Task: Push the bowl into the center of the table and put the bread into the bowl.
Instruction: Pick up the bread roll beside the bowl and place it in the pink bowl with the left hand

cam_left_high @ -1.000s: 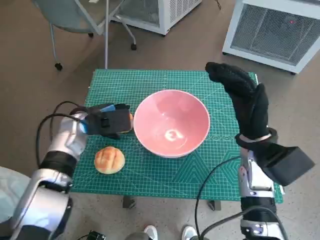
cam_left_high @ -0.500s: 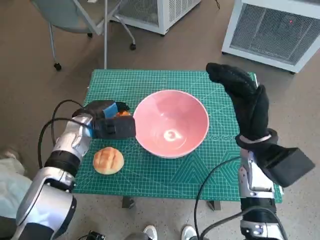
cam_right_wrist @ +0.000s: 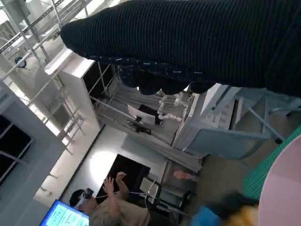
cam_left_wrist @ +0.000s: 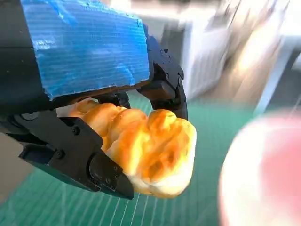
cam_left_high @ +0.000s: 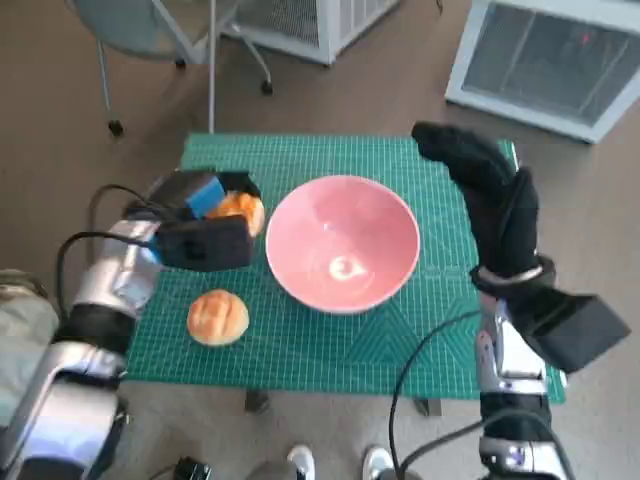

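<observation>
The left hand [cam_left_wrist: 89,117] grasps a bread roll [cam_left_wrist: 146,150] between its black fingers [cam_left_wrist: 108,176], just beside the pink bowl [cam_left_high: 342,243]. The hold looks shallow; a jolt could drop it onto the bench [cam_left_high: 300,340]. The right hand [cam_left_high: 490,195] hangs open-fingered, holding nothing.

The bowl [cam_left_high: 343,243] sits on the mat [cam_left_high: 300,340] near the middle of the table. Just to its left, the left hand [cam_left_high: 205,215] holds a bread roll [cam_left_high: 240,211] close beside the rim, and a second roll [cam_left_high: 218,317] lies on the mat nearer the front edge. The right hand [cam_left_high: 480,190] stands to the right of the bowl, apart from it
</observation>
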Robot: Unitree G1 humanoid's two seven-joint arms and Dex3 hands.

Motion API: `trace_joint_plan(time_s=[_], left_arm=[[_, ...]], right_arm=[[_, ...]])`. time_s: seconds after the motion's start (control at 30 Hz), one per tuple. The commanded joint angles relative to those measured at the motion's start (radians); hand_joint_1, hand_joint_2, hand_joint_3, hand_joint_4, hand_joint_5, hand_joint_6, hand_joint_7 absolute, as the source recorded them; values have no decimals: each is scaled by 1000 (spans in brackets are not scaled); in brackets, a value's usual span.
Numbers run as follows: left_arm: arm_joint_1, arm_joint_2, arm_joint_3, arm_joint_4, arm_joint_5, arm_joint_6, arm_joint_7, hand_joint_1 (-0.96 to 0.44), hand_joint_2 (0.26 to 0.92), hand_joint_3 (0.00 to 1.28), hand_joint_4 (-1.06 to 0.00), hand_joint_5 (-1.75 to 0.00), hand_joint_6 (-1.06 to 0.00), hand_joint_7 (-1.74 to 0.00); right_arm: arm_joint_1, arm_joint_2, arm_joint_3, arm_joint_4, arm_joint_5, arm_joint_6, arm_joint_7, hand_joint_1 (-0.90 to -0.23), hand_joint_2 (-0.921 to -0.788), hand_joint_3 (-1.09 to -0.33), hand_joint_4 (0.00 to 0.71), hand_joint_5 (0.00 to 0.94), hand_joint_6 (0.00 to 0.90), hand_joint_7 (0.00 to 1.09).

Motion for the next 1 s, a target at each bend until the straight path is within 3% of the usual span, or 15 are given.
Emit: trace_joint_plan(time_s=[0.03, 0.27, 0.5, 0.87, 1.0], left_arm=[[74, 48, 96, -272, -61, 10, -23, 3, 919, 47, -728, -1124, -638, -1152], [125, 46, 154, -472, -68, 33, -21, 2, 919, 26, -768, -1127, -654, -1089], [160, 4, 153, -622, -55, 50, -27, 1, 918, 21, -787, -1115, -656, -1076], [139, -70, 75, -660, -61, 25, -116, 1, 913, 30, -767, -1158, -680, -1029], [118, -115, 24, -642, -30, 36, -133, 1, 919, 44, -748, -1163, -639, -1088]], right_arm=[[22, 2, 3, 13, 1, 5, 1, -705, -921, -738, 145, 0, -1, 533], [24, 2, 1, 14, 6, 2, 5, -707, -921, -737, 144, 1, -1, 532], [28, 2, 0, 10, 10, 3, 5, -701, -921, -738, 153, 5, -1, 531], [33, 1, -3, 15, 18, -1, 8, -700, -921, -737, 168, 11, -1, 526], [37, 3, -3, 12, 19, -2, 8, -700, -921, -737, 173, 13, -1, 526]])
